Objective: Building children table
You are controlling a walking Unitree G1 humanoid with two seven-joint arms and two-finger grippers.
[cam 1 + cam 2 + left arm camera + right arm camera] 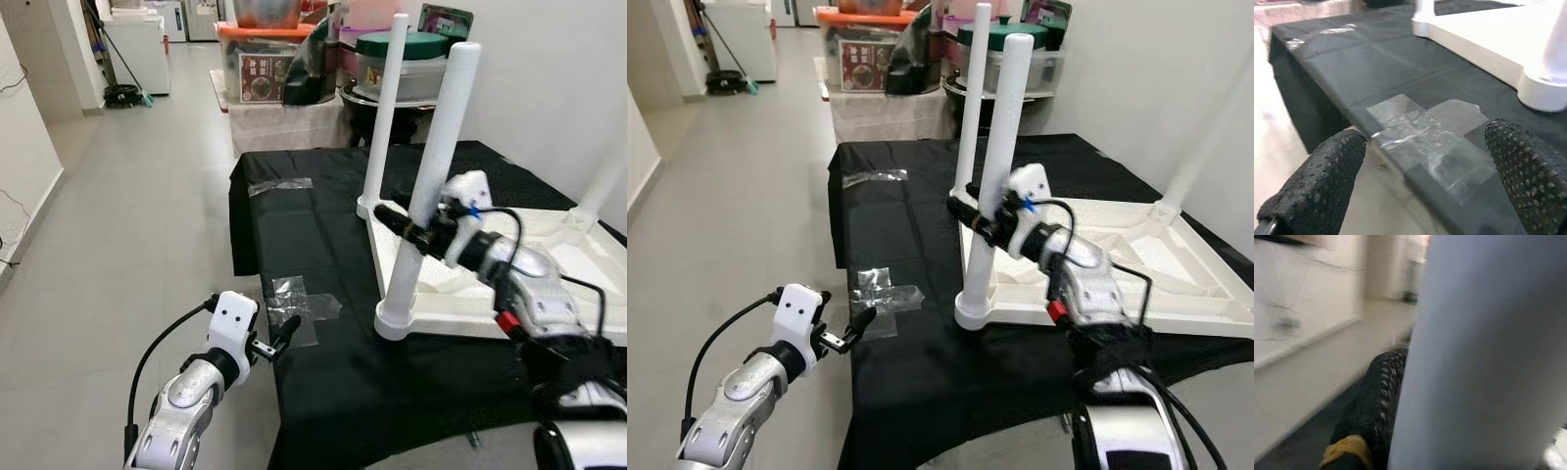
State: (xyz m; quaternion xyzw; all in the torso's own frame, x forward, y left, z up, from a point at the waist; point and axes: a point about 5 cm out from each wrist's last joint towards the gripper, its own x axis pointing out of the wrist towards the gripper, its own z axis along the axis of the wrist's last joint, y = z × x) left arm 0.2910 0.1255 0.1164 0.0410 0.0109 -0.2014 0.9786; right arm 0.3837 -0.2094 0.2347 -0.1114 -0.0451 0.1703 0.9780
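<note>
The right gripper is clamped around the near leg, probably to seat it in the upturned tabletop. The left gripper waits with jaws apart at the cloth's edge, holding nothing.

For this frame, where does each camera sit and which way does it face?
Left eye, right eye: head, facing forward and down at the upturned white table; both arms show.
Left wrist: along the open left claw at clear tape.
Right wrist: against the near table leg, one finger showing.
Shared: that leg, black cloth.
</note>
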